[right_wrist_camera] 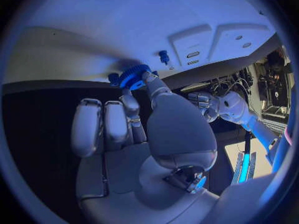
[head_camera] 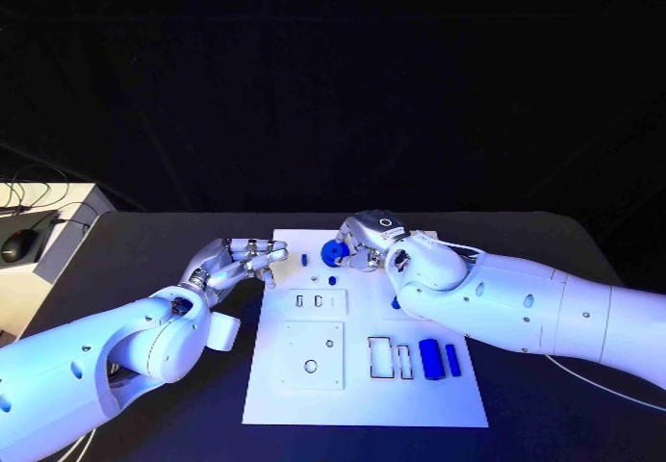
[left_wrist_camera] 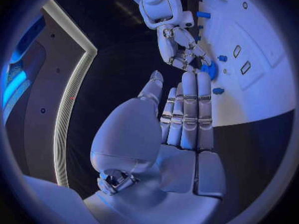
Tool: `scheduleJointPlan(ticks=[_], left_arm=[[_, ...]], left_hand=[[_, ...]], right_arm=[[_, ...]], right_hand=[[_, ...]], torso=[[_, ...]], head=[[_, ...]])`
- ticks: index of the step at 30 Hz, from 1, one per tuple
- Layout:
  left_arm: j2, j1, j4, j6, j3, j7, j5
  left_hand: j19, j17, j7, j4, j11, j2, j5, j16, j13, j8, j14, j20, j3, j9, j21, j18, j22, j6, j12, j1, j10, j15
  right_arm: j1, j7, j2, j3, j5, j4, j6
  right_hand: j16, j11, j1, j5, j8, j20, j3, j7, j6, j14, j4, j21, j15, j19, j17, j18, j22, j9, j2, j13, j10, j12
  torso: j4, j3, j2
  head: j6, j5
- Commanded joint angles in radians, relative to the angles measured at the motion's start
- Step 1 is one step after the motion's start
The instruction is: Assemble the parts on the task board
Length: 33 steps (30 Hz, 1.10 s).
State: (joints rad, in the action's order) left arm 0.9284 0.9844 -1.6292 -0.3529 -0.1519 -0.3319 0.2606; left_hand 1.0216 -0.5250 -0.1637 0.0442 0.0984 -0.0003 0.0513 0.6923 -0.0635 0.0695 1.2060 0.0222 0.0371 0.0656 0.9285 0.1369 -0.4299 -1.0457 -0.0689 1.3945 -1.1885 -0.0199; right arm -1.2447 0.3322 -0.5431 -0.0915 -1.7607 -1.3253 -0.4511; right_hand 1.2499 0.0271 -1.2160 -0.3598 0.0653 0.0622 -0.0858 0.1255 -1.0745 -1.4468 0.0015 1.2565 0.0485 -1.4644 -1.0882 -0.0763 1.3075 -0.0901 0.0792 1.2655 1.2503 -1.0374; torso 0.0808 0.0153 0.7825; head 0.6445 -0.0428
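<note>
The white task board (head_camera: 361, 395) lies in the middle of the black table. My right hand (head_camera: 368, 239) is over the board's far end and pinches a round blue gear (head_camera: 333, 253) between thumb and finger; the right wrist view shows the gear (right_wrist_camera: 134, 76) at those fingertips, close to the board. A small blue peg (head_camera: 304, 259) stands just left of the gear. My left hand (head_camera: 244, 264) hovers at the board's far left edge, and in its own wrist view the left hand (left_wrist_camera: 181, 129) holds nothing, with fingers straight. Two blue blocks (head_camera: 439, 359) lie on the board's near right.
Raised white plates with slots (head_camera: 317, 301) and holes (head_camera: 313, 354) sit on the board's left half. Rectangular outlines (head_camera: 379, 355) lie beside the blue blocks. A side table with a mouse (head_camera: 17, 247) and cables stands at the far left.
</note>
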Motion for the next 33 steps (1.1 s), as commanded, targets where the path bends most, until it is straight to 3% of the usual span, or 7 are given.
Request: scheduleJointPlan(ticks=[1, 29, 33], left_arm=[[-0.002, 0.0, -0.001, 0.019, -0.001, -0.006, -0.002], [0.006, 0.0, -0.01, 0.018, -0.001, -0.004, -0.002], [0.008, 0.0, -0.01, 0.018, -0.001, -0.003, -0.002]], left_hand=[[-0.006, 0.001, 0.001, 0.004, 0.002, 0.004, -0.001, -0.006, 0.001, -0.001, -0.004, 0.003, -0.001, 0.001, 0.006, 0.019, 0.001, 0.004, -0.001, -0.003, 0.002, -0.004], [-0.006, 0.001, 0.001, 0.004, 0.002, 0.004, -0.001, -0.006, 0.001, -0.001, -0.004, 0.003, -0.001, 0.001, 0.006, 0.019, 0.001, 0.004, -0.001, -0.003, 0.002, -0.004], [-0.006, 0.001, 0.001, 0.004, 0.002, 0.004, -0.001, -0.006, 0.001, -0.001, -0.004, 0.003, -0.001, 0.001, 0.006, 0.019, 0.001, 0.004, -0.001, -0.003, 0.002, -0.004]], right_arm=[[0.0, -0.004, -0.002, 0.0, -0.004, -0.002, -0.011], [0.0, 0.013, 0.028, 0.0, -0.005, 0.031, 0.014], [0.0, 0.013, 0.025, 0.0, -0.005, 0.033, 0.015]], right_hand=[[-0.004, -0.004, 0.001, -0.005, 0.001, -0.002, 0.0, 0.001, -0.008, -0.002, 0.005, 0.0, 0.0, -0.055, -0.001, 0.01, 0.182, -0.001, 0.001, 0.002, 0.004, -0.003], [-0.006, -0.003, 0.006, 0.0, 0.0, -0.002, 0.002, 0.002, -0.004, -0.002, 0.01, -0.002, -0.001, -0.055, -0.002, 0.01, 0.181, 0.001, 0.0, -0.001, 0.0, 0.003], [-0.007, -0.002, 0.012, 0.0, 0.0, -0.003, 0.005, 0.004, 0.002, -0.002, 0.016, -0.004, -0.002, -0.054, -0.002, 0.01, 0.181, 0.001, 0.009, -0.003, -0.004, 0.007]], torso=[[-0.0009, 0.0005, 0.0], [0.0002, 0.0013, 0.0], [-0.0012, 0.0007, 0.0]], head=[[-0.001, 0.0], [0.001, -0.006], [0.002, -0.005]])
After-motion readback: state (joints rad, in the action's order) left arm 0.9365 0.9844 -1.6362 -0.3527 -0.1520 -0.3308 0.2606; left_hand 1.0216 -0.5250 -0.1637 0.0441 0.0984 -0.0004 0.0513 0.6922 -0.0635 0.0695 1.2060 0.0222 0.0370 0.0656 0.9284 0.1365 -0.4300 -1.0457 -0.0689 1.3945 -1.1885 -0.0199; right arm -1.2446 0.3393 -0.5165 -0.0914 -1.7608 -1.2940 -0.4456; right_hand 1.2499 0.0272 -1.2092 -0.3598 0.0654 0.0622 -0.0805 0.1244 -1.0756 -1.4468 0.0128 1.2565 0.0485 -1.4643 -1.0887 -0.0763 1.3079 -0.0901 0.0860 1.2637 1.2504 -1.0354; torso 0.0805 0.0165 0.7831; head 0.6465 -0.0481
